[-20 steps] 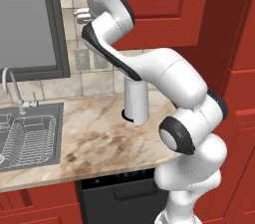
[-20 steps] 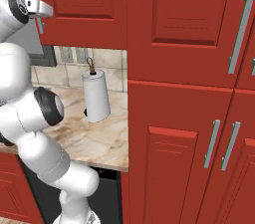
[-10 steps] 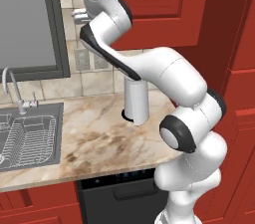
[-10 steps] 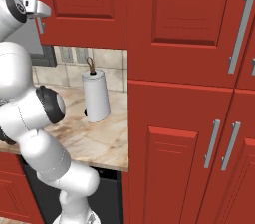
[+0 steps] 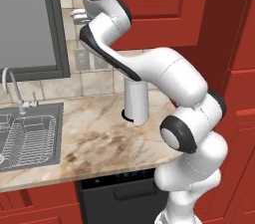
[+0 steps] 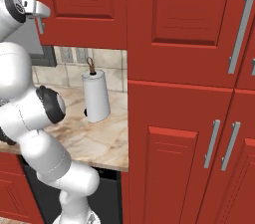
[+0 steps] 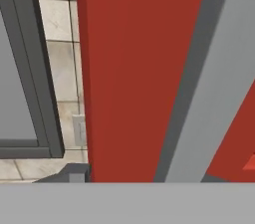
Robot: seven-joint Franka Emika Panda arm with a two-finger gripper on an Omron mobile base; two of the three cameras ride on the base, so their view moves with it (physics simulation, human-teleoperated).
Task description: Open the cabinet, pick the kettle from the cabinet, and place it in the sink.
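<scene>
Nothing has visibly shifted: the gripper point(image 6: 39, 15) sits at the cabinet point(image 6: 82, 6)'s silver bar handle point(image 7: 206, 93), its grip impossible to tell. Rigid and slick, that bar wants a square mid-length pinch. Beside it, the door is shut, hiding any kettle.

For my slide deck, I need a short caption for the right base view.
White arm's claw raised at the silver bar handle of the closed red wall cabinet, paper-towel roll on the marble counter below.
</scene>
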